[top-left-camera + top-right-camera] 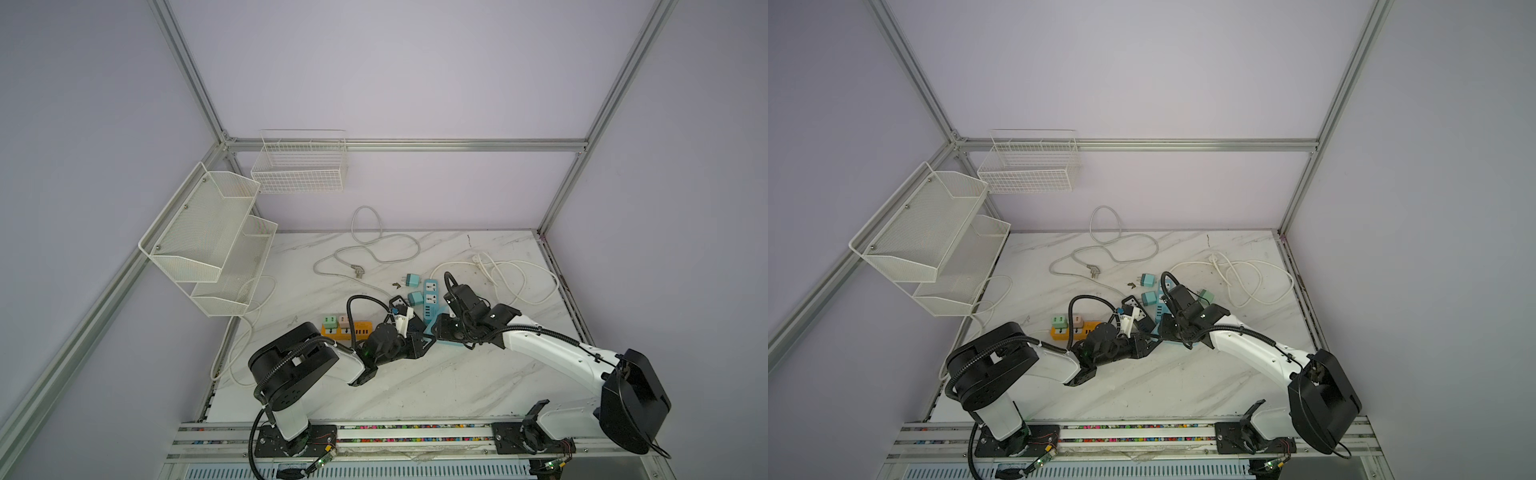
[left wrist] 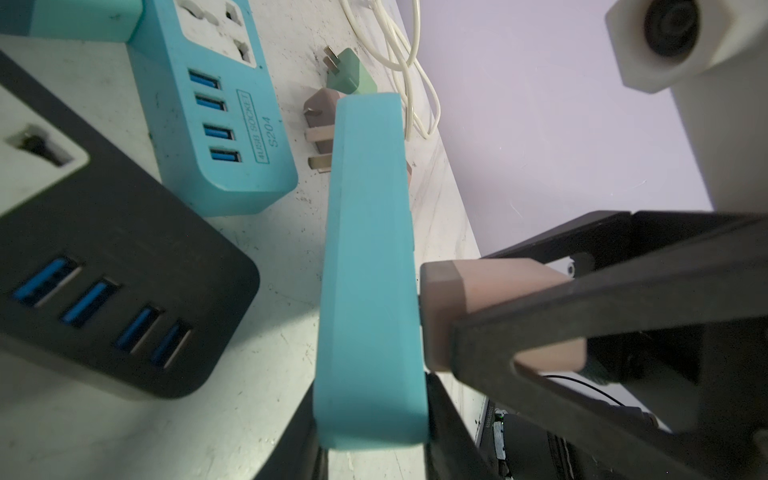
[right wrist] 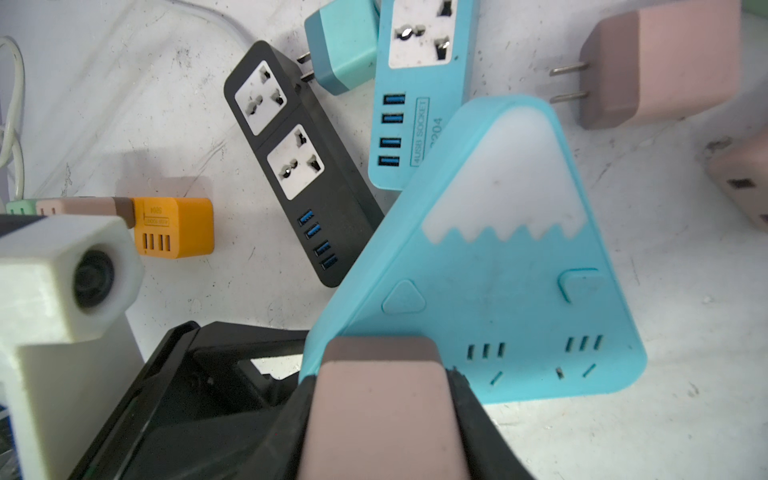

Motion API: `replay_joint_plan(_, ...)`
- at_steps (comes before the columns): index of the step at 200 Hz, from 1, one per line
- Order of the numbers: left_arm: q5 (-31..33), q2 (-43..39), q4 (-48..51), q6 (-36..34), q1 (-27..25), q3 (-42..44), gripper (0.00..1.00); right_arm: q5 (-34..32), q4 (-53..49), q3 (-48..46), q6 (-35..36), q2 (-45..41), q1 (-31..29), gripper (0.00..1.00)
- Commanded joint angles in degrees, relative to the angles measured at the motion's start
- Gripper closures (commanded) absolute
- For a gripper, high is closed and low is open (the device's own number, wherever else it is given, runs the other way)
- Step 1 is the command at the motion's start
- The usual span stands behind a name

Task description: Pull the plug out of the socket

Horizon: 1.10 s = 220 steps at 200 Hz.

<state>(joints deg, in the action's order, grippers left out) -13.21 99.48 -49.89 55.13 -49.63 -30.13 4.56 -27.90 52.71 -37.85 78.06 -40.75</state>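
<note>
The socket [image 3: 498,266] is a light-blue triangular block with a white top, held up above the marble table. In the left wrist view this socket [image 2: 370,270] shows edge-on. My left gripper [image 2: 372,453] is shut on its lower corner, one black finger on each face. A pink plug [image 3: 382,407] sits in the socket's face near that corner. My right gripper [image 3: 380,386] is shut on the plug, its fingers [image 3: 465,399] pressed on both sides. The plug's prongs are hidden. In both top views the two grippers [image 1: 430,338] [image 1: 1154,332] meet at mid-table.
A black power strip [image 3: 299,166] and a blue one [image 3: 415,104] lie close behind the socket. An orange strip [image 3: 174,226] lies to the left. Loose plugs [image 3: 656,70] [image 3: 340,45] and white cables [image 1: 511,278] lie around. Wire baskets [image 1: 208,232] hang at the left wall.
</note>
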Motion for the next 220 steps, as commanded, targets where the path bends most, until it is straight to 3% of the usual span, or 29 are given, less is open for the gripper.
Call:
replay_joint_plan(1, -0.73, -2.02, 1.04, -0.51, -0.21, -0.19, 0.96, -1.88, -1.34, -0.33, 0.38, -1.49, 2.01, 0.76)
replay_joint_plan(42, -1.53, -1.16, 2.13, 0.06, -0.21, -1.26, 1.00, 0.36, 1.37, 0.01, 1.20, -0.50, 1.38, 0.76)
replay_joint_plan(71, -1.62, -0.26, 4.64, 0.06, -0.30, -2.67, 1.00, -4.81, -1.37, 3.40, -0.66, 2.97, -1.72, 0.76)
replay_joint_plan(96, -0.98, -0.23, 5.26, 0.06, -0.30, -2.48, 1.00, -4.86, 0.01, 2.51, -1.83, 1.80, -1.96, 0.76)
replay_joint_plan(126, -0.68, -0.01, 4.81, 0.76, -0.30, -1.78, 1.00, 0.40, 1.47, -0.78, -0.45, -1.14, 2.72, 0.77)
replay_joint_plan(161, -1.86, 0.51, 5.12, 0.11, -0.30, -2.77, 1.00, -1.88, 0.16, -0.24, 0.53, -1.24, 3.58, 0.77)
replay_joint_plan(194, -2.20, 1.17, 6.13, -0.29, -0.38, -3.91, 1.00, -4.27, 0.83, 3.60, -1.92, 4.11, -2.39, 0.78)
replay_joint_plan(220, -1.22, 0.81, 7.25, 0.16, -0.38, -3.23, 1.00, -6.31, -0.94, 3.22, -2.35, 2.88, -2.14, 0.78)
